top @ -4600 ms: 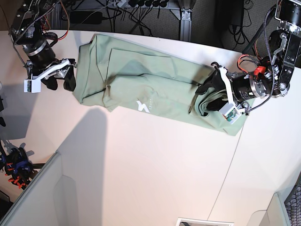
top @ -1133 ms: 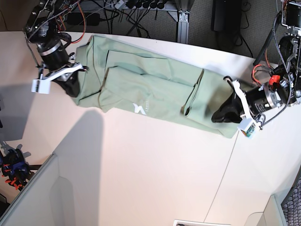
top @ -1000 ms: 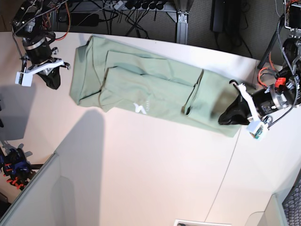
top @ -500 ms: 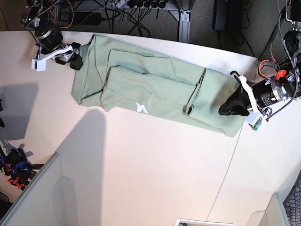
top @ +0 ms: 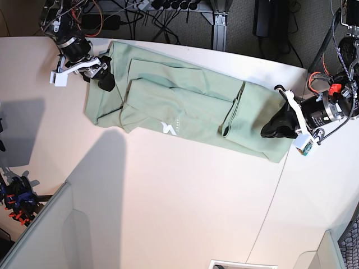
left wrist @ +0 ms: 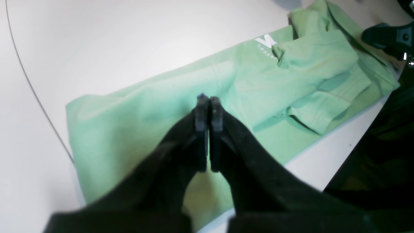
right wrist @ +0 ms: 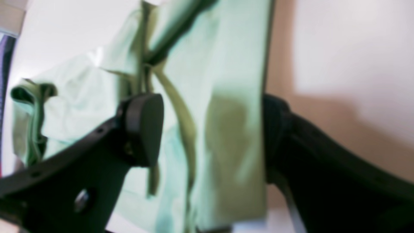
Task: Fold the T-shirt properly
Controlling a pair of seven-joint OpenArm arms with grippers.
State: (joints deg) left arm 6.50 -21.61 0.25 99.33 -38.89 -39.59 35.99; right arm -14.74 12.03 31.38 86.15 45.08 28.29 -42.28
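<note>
The pale green T-shirt (top: 179,103) lies on the white table as a long folded band running from upper left to right, with a small white logo facing up. My right gripper (top: 102,77) stands open at the band's left end. In the right wrist view the T-shirt's (right wrist: 226,81) edge passes between its spread fingers (right wrist: 144,127). My left gripper (top: 267,131) is shut over the right end. In the left wrist view its pads (left wrist: 202,129) press together with nothing between them, above the T-shirt (left wrist: 275,81).
The white table (top: 168,196) has a thin curved seam (top: 277,185) at the right. Cables and a metal frame (top: 168,11) run behind the far edge. A grey panel (top: 39,235) stands at the lower left, with orange-black clamps (top: 17,202) beside it.
My right gripper has come back from the bare table at the left onto the shirt's left end and now stands open. The left gripper and the shirt have hardly moved.
</note>
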